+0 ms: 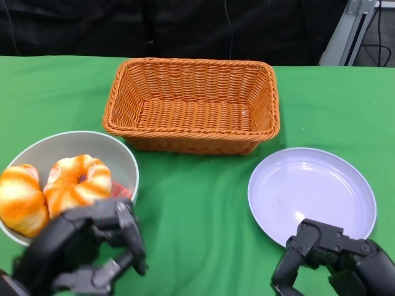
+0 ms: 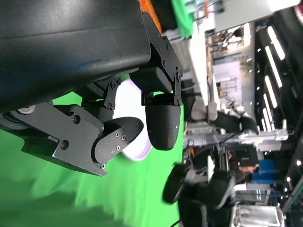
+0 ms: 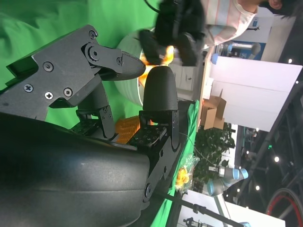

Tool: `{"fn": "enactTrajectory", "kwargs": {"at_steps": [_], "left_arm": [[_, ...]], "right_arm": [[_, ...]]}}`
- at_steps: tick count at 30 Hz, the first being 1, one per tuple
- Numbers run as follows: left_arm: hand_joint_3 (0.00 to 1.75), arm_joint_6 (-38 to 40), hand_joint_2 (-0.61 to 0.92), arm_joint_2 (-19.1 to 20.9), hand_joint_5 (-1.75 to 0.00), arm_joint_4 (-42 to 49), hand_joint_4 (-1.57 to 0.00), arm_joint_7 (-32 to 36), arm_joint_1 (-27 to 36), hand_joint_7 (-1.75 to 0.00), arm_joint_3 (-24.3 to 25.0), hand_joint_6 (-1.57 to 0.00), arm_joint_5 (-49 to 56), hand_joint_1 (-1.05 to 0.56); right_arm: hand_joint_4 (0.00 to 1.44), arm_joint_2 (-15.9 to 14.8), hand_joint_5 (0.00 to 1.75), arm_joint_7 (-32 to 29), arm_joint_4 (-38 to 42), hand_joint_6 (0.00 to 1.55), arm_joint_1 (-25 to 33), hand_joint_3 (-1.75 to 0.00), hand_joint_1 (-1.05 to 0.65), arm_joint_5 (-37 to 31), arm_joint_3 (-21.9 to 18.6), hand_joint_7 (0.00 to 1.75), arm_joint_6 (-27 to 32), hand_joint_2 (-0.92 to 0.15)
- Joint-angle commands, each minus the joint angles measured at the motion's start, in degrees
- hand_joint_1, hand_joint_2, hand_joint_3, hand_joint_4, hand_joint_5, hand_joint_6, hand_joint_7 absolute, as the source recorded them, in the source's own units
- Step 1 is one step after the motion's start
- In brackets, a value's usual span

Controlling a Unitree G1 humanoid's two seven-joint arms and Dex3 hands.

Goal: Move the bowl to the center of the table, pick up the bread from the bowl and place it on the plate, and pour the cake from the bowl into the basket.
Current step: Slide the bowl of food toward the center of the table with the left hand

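Grey bowl [image 1: 123,157] sits at the table's [image 1: 197,216] left edge, holding a bread roll [image 1: 21,198] and a donut-like cake [image 1: 78,182]; wicker basket [image 1: 192,105] behind, lavender plate [image 1: 311,194] right. Left hand [image 1: 83,256] just beside the bowl's near rim, fingers nearly closed, seemingly holding nothing. Right hand [image 1: 336,262] at the plate's near edge, nearly closed, empty.

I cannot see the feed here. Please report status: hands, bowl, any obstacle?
Left robot hand and right robot hand both empty, low over table. Gray bowl at left edge, bread still inside. Basket, plate empty. Nothing blocking.
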Motion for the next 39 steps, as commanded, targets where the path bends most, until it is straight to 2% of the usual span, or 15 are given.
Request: {"fn": "enactTrajectory", "kwargs": {"at_steps": [1,3,4,6,9,11,16,22,30,31,32,36,39], "left_arm": [[0.77,2.3,0.72,1.9,-1.5,-3.3,-0.68,2.7,-1.8,-1.18,4.0,-0.74,-2.4,-0.21],[0.56,3.7,0.77,2.1,-1.35,-4.3,-0.67,4.4,-3.0,-0.97,6.8,-0.77,-4.6,-0.27],[0.36,3.9,0.83,2.0,-1.2,-4.2,-0.68,4.7,-3.8,-0.74,7.9,-0.82,-5.7,-0.31],[0.17,2.7,0.9,1.8,-1.02,-3.1,-0.71,4.8,-5.5,-0.46,10.1,-0.89,-6.9,-0.36],[0.14,1.3,0.92,2.3,-0.83,-2.7,-0.75,8.1,-8.0,-0.19,14.0,-0.95,-5.7,-0.43],[0.16,0.8,0.92,3.0,-0.61,-2.7,-0.8,10.9,-9.4,-0.07,16.8,-0.94,-4.4,-0.42],[0.17,2.7,0.92,4.4,-0.25,-2.1,-0.86,18.7,-11.9,0.0,20.7,-0.89,-0.1,-0.44],[0.2,4.9,0.92,9.1,-0.09,8.2,-0.7,25.2,-14.9,0.0,20.5,-0.69,12.3,-0.55],[0.32,1.4,0.92,13.6,-0.01,25.1,-0.54,28.0,-19.8,0.0,18.0,-0.5,21.7,-0.67],[0.38,1.5,0.92,14.2,0.0,28.2,-0.46,28.6,-20.6,0.0,17.4,-0.46,23.1,-0.79],[0.38,1.3,0.92,14.7,0.0,30.6,-0.43,29.0,-21.3,0.0,16.9,-0.46,24.0,-0.82],[0.42,1.6,0.92,16.0,0.0,37.0,-0.34,29.2,-23.4,0.0,15.5,-0.4,25.5,-0.84],[0.46,3.0,0.92,16.9,0.0,40.1,-0.31,31.8,-24.4,0.0,13.9,-0.38,28.6,-0.82]], "right_arm": [[0.74,0.1,1.55,-0.5,-0.9,0.7,0.4,-0.8,-0.23,0.0,0.6,1.3,-0.6,-0.57],[0.74,0.3,1.55,-0.9,-1.2,0.7,0.4,-0.79,-0.23,-0.4,0.9,1.3,-0.2,-0.57],[0.74,0.3,1.55,-1.0,-1.3,0.7,0.4,-0.79,-0.24,-0.5,1.0,1.3,0.0,-0.57],[0.74,0.2,1.55,-1.3,-1.4,0.7,0.4,-0.78,-0.24,-0.5,1.2,1.3,0.2,-0.58],[0.74,0.1,1.54,-1.6,-1.4,0.7,0.4,-0.78,-0.23,-0.7,1.5,1.3,0.2,-0.58],[0.74,0.3,1.54,-2.1,-1.8,0.7,0.5,-0.78,-0.23,-1.2,1.6,1.3,0.7,-0.58],[0.74,0.3,1.53,-2.9,-2.3,0.7,0.3,-0.78,-0.21,-1.8,1.8,1.3,1.7,-0.59],[0.73,0.2,1.53,-3.0,-2.7,0.69,0.4,-0.78,-0.21,-2.1,2.3,1.3,2.3,-0.59],[0.73,0.1,1.53,-3.3,-3.0,0.69,0.7,-0.75,-0.23,-2.8,2.8,1.3,2.3,-0.6],[0.73,0.0,1.53,-3.3,-3.0,0.69,0.7,-0.73,-0.23,-2.8,2.9,1.3,2.2,-0.61],[0.73,0.0,1.53,-3.3,-2.9,0.69,0.7,-0.73,-0.23,-2.7,3.0,1.3,2.2,-0.61],[0.74,-0.1,1.53,-3.3,-2.6,0.7,0.4,-0.72,-0.23,-2.6,3.0,1.3,1.9,-0.61],[0.74,-0.2,1.52,-3.3,-2.3,0.7,0.1,-0.72,-0.23,-2.9,2.9,1.29,1.6,-0.61]]}}
